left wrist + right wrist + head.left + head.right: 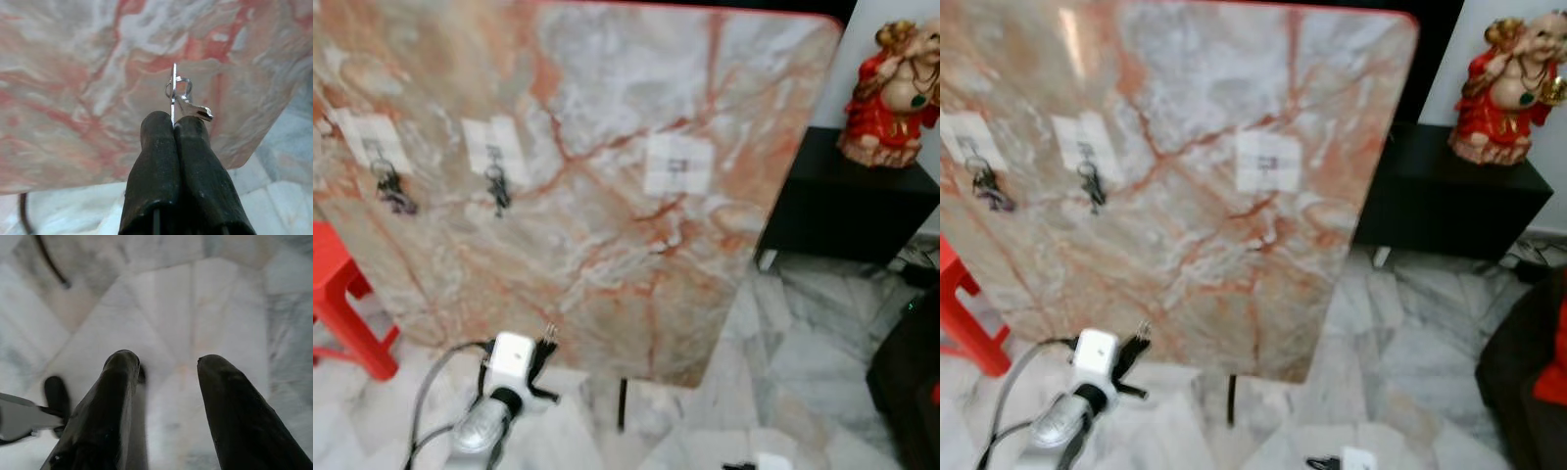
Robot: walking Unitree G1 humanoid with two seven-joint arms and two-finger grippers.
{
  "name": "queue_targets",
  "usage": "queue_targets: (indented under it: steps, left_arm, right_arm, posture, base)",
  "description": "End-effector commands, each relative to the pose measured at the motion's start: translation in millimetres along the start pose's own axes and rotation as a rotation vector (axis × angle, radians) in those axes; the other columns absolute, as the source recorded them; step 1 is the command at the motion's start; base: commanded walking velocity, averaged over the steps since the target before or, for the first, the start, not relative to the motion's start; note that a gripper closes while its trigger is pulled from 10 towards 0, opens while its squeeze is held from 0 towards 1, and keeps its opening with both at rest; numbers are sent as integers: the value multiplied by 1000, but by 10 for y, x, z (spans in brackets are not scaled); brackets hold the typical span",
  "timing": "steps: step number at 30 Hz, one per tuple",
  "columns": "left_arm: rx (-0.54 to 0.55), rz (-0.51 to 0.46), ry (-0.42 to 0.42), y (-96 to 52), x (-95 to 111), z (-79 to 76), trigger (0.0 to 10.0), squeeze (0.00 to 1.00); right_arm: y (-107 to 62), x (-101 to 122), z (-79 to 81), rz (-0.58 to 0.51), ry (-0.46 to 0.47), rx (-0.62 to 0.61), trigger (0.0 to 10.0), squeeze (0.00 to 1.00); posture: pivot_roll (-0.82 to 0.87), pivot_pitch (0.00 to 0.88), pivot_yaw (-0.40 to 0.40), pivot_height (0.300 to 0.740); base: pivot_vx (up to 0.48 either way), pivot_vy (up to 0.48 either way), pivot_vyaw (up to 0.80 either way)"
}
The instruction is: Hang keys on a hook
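A marble board (607,196) stands upright before me with three white hook patches. Key bunches hang on the left hook (386,181) and the middle hook (496,186). The right hook (677,166) is bare. My left gripper (546,343) is low, in front of the board's lower edge, shut on a key ring with a small silver key (183,100). The ring sticks up from between the black fingers (156,142). In the right wrist view my right gripper (166,364) hangs open over the marble floor, holding nothing.
A red plastic stool (347,313) stands at the left. A black low cabinet (847,206) with a red and gold figurine (896,83) is at the right. Thin black legs (622,403) support the board. Grey marble floor tiles lie below.
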State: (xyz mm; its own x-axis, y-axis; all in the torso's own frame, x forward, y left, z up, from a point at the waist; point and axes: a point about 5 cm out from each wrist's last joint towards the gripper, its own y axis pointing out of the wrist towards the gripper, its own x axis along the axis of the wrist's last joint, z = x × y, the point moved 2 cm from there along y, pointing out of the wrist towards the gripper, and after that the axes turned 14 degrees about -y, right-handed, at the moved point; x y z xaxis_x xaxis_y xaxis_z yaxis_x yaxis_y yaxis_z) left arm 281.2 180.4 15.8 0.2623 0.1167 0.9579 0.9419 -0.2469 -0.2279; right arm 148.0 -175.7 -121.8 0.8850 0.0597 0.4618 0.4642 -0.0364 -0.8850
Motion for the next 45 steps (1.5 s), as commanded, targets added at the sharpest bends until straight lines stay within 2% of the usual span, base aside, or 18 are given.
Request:
queue_targets:
  steps: [1, 11, 17, 25, 34, 40, 45]
  left_arm:
    - [30, 5, 4, -34, -9, 60, 10000, 0]
    - [40, -6, 1, -55, -8, 52, 10000, 0]
    - [100, -49, 45, -42, 91, 85, 10000, 0]
    - [196, -199, 56, -29, 420, 140, 10000, 0]
    - [190, -251, 67, 9, 574, 79, 10000, 0]
    - [196, -273, 65, -10, 607, 68, 10000, 0]
    - [193, -308, 96, -38, 684, 26, 10000, 0]
  right_arm:
    - [4, 10, 72, -1, 8, 21, 10000, 0]
    - [5, 12, 81, 0, 6, 24, 10000, 0]
    - [3, 3, 88, 3, -2, 27, 10000, 0]
    - [4, 8, 98, -1, -5, 32, 10000, 0]
    - [9, 61, 110, -20, -5, 38, 10000, 0]
    - [11, 75, 111, -25, -4, 39, 10000, 0]
    - [11, 75, 109, -25, -8, 42, 10000, 0]
  posture:
    - [82, 0, -69, 740]
    - [74, 0, -76, 740]
    - [72, 5, -79, 740]
    - [71, 6, -82, 740]
    - [70, 0, -84, 740]
    - [68, 0, -86, 740]
    - [71, 0, -90, 740]
  base:
    - [0, -454, 0]
    - [0, -453, 0]
    - [0, 0, 0]
    - [0, 0, 0]
    - [0, 0, 0]
    - [0, 0, 0]
    - [0, 0, 0]
